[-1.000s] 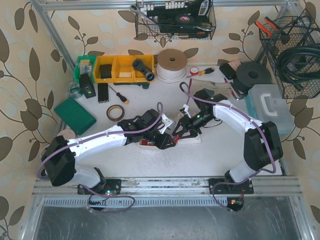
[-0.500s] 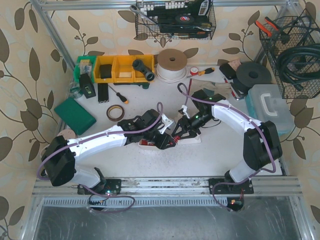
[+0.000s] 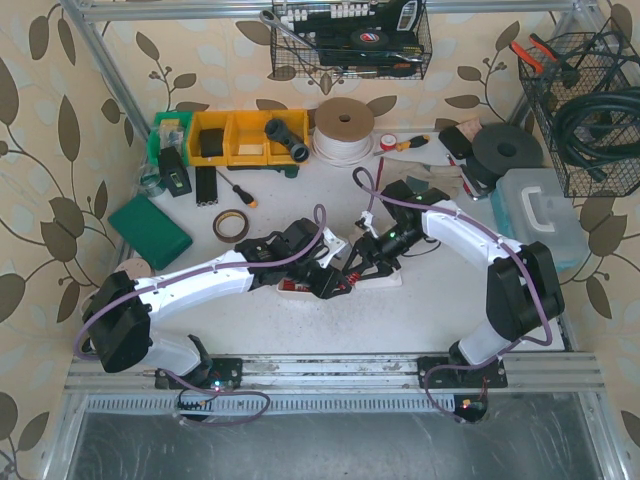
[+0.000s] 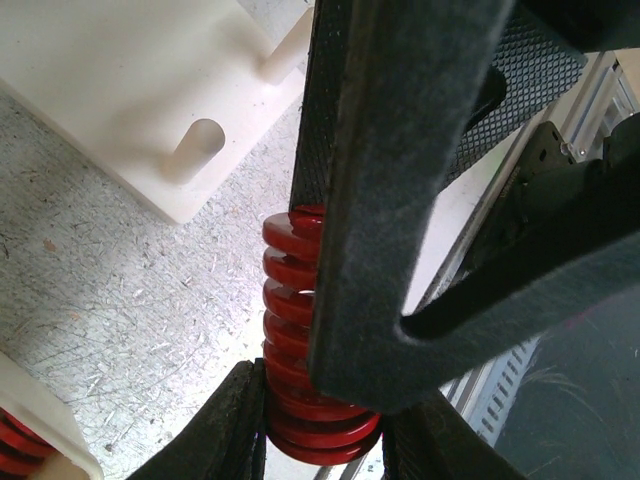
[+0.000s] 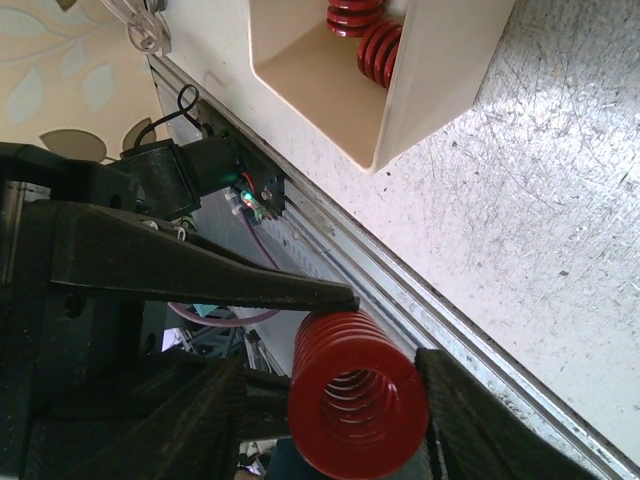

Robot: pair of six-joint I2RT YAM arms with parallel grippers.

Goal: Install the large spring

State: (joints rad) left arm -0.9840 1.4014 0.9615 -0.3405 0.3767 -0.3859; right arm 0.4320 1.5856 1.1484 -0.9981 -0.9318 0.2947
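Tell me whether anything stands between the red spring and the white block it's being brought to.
Nothing visible does. In the left wrist view the red spring, gripped by the left arm's fingers, is apart from the white block, with only bare table between them.

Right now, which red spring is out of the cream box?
The large spring, held in the left hand; the others sit inside the box.

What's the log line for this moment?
left claw: shut on large spring | right claw: closing on large spring | status: spring held by left claw, not yet seated on white block
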